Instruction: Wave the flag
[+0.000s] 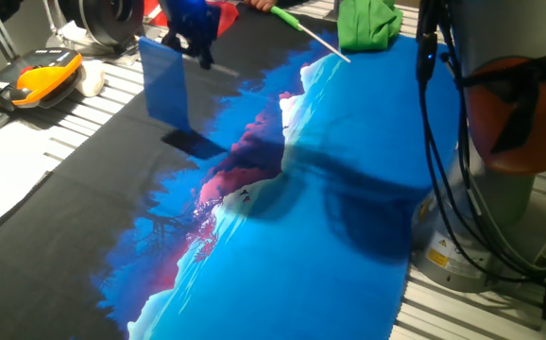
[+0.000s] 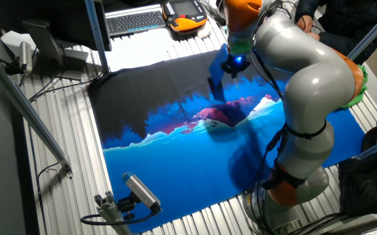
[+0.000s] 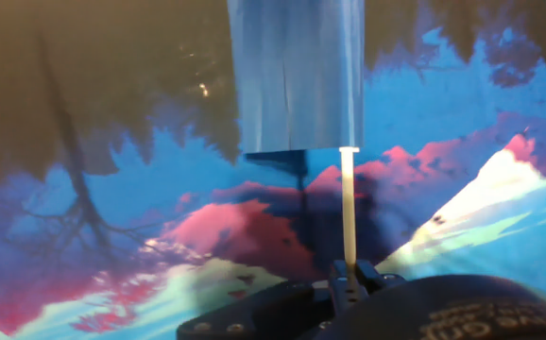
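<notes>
The flag [image 1: 165, 87] is a small blue cloth rectangle on a thin white stick [image 3: 348, 203]. It hangs above the printed tablecloth [image 1: 349, 189] and casts a shadow on it. My gripper [image 1: 200, 55] is shut on the lower end of the stick, with the cloth pointing away from the hand. In the hand view the flag [image 3: 297, 71] fills the upper middle, and my gripper [image 3: 349, 281] pinches the stick at the bottom edge. From the other fixed view the flag [image 2: 215, 88] is a blue strip just left of my gripper [image 2: 229, 66].
A green flag [image 1: 367, 23] on a green and white stick [image 1: 313, 35] held in a person's hand and a red cloth [image 1: 222, 13] are at the far end of the table. An orange-yellow handheld pendant [image 1: 35, 79] and papers sit at the left. The arm's base [image 1: 495, 217] with cables stands at the right.
</notes>
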Tool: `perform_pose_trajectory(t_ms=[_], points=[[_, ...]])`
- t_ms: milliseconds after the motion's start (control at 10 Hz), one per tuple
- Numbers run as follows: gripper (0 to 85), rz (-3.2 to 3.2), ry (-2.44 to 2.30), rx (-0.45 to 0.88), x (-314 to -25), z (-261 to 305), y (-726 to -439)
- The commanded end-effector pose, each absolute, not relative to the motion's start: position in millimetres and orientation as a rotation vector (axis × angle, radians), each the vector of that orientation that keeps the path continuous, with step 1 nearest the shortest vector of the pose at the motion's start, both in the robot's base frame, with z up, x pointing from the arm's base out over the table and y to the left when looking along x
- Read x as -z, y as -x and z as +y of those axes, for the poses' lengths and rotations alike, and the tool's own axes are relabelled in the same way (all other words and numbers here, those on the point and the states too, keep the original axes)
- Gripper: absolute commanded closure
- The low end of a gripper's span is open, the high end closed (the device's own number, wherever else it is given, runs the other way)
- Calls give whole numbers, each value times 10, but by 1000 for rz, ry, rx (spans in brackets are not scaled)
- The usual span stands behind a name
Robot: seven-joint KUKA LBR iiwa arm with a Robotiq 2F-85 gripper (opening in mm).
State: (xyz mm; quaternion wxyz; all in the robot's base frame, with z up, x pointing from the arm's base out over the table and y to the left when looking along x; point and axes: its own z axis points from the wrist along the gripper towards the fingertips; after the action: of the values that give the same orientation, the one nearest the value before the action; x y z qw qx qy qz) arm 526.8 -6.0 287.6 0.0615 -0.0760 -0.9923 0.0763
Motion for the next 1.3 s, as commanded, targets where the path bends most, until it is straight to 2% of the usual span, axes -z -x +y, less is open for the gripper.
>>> perform_pose_trajectory(t_ms=[0, 100, 300, 500, 900, 1200], points=[[850, -3016, -39, -254, -2894, -686, -5273], [850, -3017, -62, -251, -2895, -781, -5255], [850, -3018, -161, -424, -2874, -932, -5225], [850, -2986, -128, -529, -2875, -1072, -5184], [850, -2983, 15, -458, -2922, -1226, -5137], [850, -2974, 23, -489, -2883, -1315, -5102]])
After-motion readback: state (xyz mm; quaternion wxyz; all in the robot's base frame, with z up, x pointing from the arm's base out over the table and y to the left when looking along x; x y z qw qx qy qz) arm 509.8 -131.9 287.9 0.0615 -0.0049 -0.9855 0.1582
